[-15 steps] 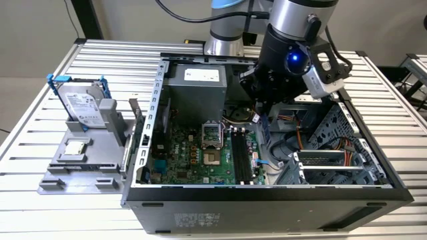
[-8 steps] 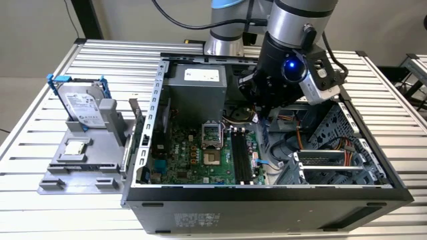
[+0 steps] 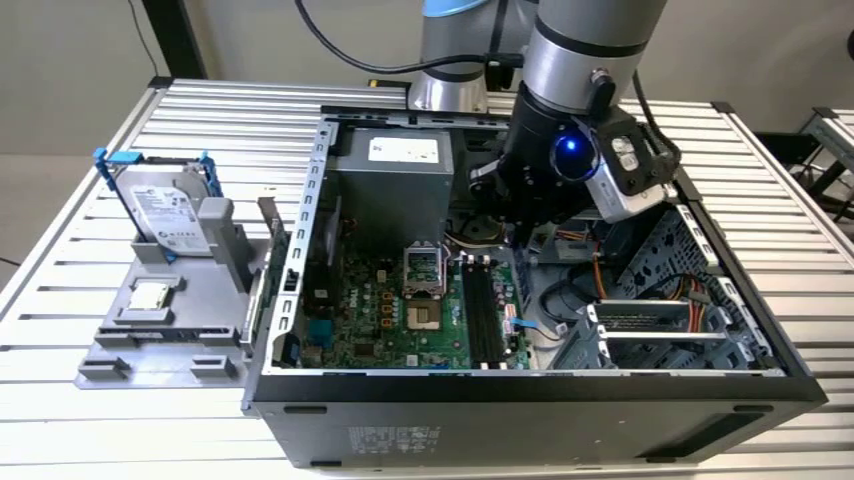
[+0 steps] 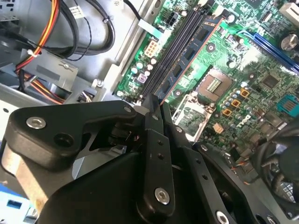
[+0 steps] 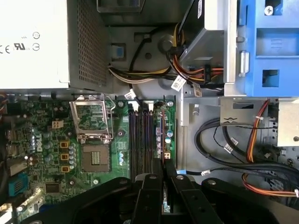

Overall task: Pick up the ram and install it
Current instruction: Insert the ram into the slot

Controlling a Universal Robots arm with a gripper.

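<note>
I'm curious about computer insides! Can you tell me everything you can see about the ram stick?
The ram is a long, thin circuit-board stick carrying a row of dark chips. In both wrist views it is held on its edge in the air near the black memory slots on the green motherboard, beside the open processor socket. The gripper is closed around its near end, pinching it between black fingers.

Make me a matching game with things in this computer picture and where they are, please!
Things:
1. ram
2. hard drive
3. gripper
4. processor socket

Places:
A. on the grey stand outside the case
B. open on the motherboard, beside the memory slots
C. held in the air, between the fingers
D. over the memory slots, inside the case

Pairs: 1-C, 2-A, 3-D, 4-B
</note>
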